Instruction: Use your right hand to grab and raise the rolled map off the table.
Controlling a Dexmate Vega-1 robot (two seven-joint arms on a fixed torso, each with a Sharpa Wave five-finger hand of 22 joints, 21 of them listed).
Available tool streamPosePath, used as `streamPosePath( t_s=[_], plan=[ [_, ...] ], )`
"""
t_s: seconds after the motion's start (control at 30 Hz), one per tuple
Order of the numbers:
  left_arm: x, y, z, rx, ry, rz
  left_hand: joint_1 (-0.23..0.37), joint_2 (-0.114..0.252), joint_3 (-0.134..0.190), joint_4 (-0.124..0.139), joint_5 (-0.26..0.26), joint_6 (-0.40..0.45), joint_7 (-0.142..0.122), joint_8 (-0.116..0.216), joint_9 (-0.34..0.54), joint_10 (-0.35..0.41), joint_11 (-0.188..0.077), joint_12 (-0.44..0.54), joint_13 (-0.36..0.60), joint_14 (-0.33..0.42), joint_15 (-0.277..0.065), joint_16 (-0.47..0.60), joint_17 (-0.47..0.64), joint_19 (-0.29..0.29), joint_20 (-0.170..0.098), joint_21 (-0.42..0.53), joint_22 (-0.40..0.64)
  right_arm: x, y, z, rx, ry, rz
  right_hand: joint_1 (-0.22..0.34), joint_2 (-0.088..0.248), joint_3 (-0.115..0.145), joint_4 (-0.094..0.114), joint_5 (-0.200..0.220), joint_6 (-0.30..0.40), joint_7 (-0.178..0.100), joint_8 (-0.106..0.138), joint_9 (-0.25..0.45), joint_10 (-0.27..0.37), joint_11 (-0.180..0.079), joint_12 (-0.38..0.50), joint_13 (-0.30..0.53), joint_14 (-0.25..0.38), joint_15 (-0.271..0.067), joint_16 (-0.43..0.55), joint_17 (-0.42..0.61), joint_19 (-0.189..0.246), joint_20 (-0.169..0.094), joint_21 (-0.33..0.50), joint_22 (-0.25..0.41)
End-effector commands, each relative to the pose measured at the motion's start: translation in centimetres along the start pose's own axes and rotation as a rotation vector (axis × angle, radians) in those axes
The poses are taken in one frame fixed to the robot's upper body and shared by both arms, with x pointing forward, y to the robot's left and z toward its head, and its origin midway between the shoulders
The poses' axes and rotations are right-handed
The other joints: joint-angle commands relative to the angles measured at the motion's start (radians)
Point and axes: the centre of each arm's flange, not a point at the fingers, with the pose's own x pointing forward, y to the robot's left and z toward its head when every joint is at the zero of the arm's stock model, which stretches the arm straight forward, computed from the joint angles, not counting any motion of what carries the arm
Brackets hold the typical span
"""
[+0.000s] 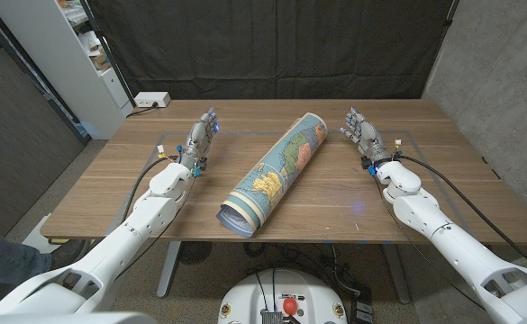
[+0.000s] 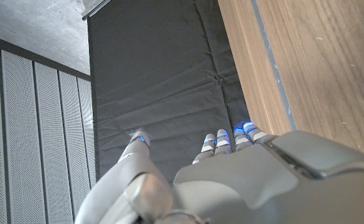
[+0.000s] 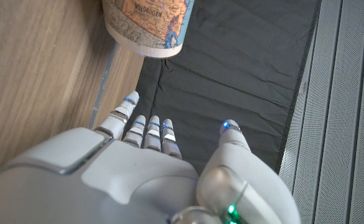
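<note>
The rolled map (image 1: 277, 171) lies diagonally across the middle of the wooden table (image 1: 353, 202), its printed side out, one end near the front edge and the other toward the back. My right hand (image 1: 362, 133) stands to the right of the map's far end, apart from it, fingers spread and holding nothing. In the right wrist view the map's far end (image 3: 147, 25) lies beyond my right hand (image 3: 150, 174). My left hand (image 1: 202, 137) stands to the left of the map, open and holding nothing; the left wrist view shows it (image 2: 231, 180) beside the table's edge.
A white power strip (image 1: 151, 100) sits at the table's back left corner. A black curtain (image 1: 272, 45) hangs behind the table, and a white shelf unit (image 1: 65, 63) stands at the back left. A person's leg (image 1: 2, 256) shows at the lower left.
</note>
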Motion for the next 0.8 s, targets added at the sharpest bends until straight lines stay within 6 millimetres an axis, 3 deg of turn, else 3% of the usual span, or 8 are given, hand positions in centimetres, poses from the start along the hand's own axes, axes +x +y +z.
streamPosePath(
  t_s=[0.03,0.8],
  plan=[
    [0.1,-0.2,0.2,-0.004,-0.001,-0.01,0.01,0.002,0.006,0.0,0.004,0.002,0.008,0.007,0.004,-0.007,0.001,0.007,0.003,-0.009,-0.001,0.007,0.003,-0.062,0.005,0.005,0.002,-0.1,0.0,0.1,0.001,-0.004,0.0,0.012,0.003,0.009,0.0,0.005,0.008,0.0,0.007,0.004,0.001,0.011,0.005,0.003,0.006,0.009,0.009,0.002,0.009,-0.002,0.008,0.005],
    [0.3,-1.3,0.2,-0.017,-0.005,-0.026,0.008,0.01,0.004,-0.008,0.004,0.008,0.007,0.01,0.004,-0.004,-0.001,0.009,0.003,-0.006,-0.002,0.009,0.004,-0.055,0.013,-0.012,0.004,-0.1,-0.6,1.4,-0.015,-0.055,-0.003,0.019,0.008,0.01,-0.004,0.005,0.012,-0.009,0.008,0.004,0.009,0.008,0.008,0.004,0.009,0.007,0.01,0.001,0.01,-0.002,0.009,0.005]
  ],
)
